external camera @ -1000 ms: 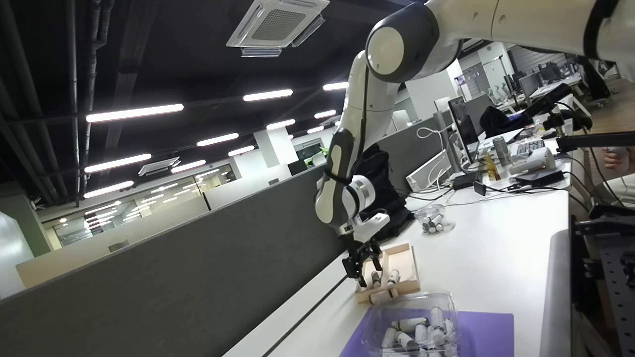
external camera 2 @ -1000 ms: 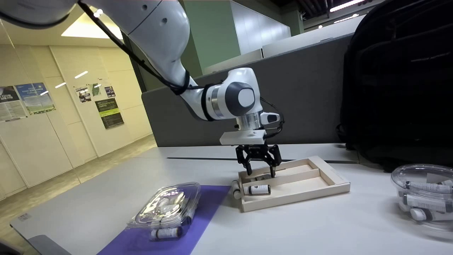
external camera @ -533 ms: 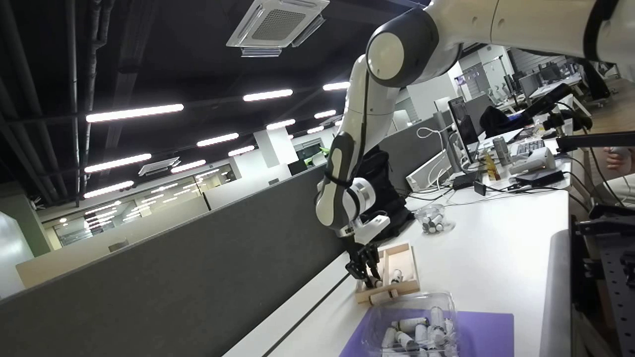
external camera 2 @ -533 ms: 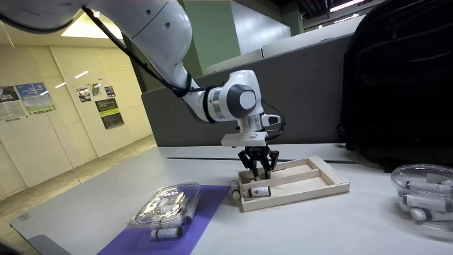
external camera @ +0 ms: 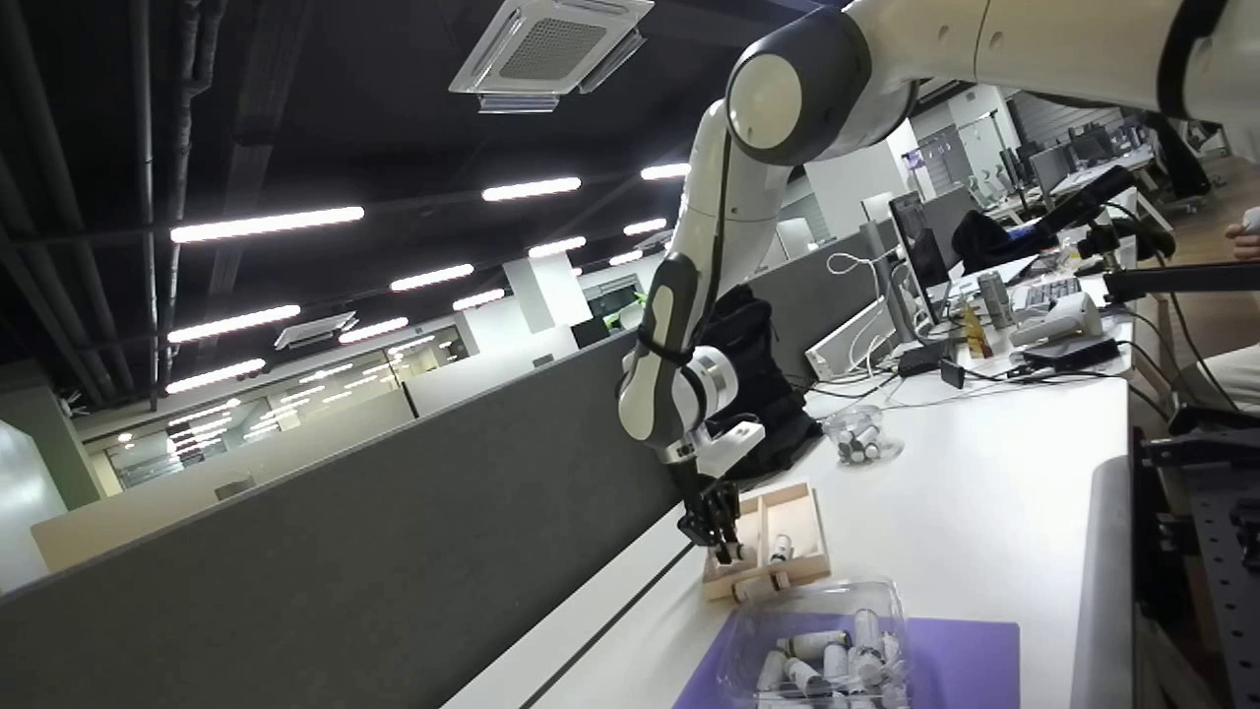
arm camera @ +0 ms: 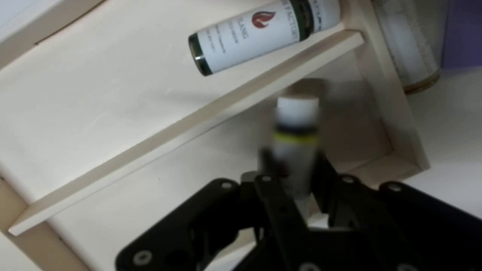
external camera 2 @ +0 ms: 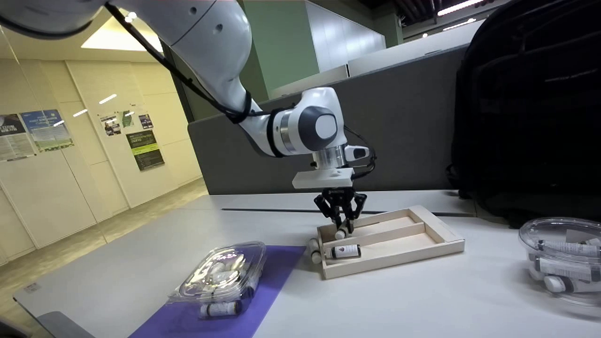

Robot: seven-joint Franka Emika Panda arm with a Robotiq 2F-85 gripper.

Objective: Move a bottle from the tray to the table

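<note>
Your gripper (arm camera: 295, 164) has its fingers (arm camera: 268, 163) pinching a white-capped bottle (arm camera: 297, 131) by its body from both sides, tilted, over the compartment of the wooden tray (external camera 2: 399, 260) that doesn't hold the flame-labelled bottle (arm camera: 248, 39). By the look of it, expect something light and stiff, likely glass, whose smooth round body could swivel; a hold mid-label suits you better than one on the cap. Its label is blurred in the wrist view, its lower end mostly lost behind the fingers, and in both exterior views it's too small to show whether that end clears the tray floor.
</note>
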